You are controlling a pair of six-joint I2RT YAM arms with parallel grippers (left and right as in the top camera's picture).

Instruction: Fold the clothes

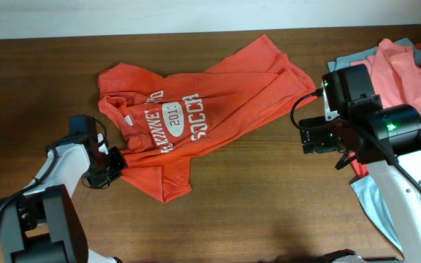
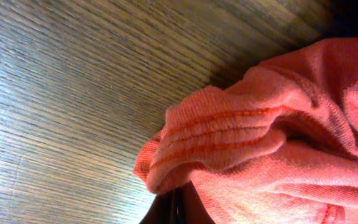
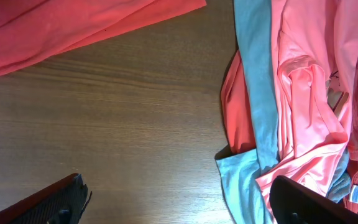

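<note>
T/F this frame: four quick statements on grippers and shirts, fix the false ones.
1. The left gripper is shut on the orange-red shirt at its edge. True.
2. The right gripper grips the salmon-pink shirt. False: it is open over bare table, holding nothing.
3. The orange-red shirt is folded. False: it lies spread and rumpled, lettering up.
4. A teal shirt lies with the salmon-pink shirt in a pile. True.

The white lettering on the orange-red T-shirt is creased and partly folded under — only fragments read. The tips of the left gripper are buried in the shirt's hem, just a dark sliver at the wrist view's bottom edge. The pile of shirts runs off the overhead's right edge, partly under the right arm.
</note>
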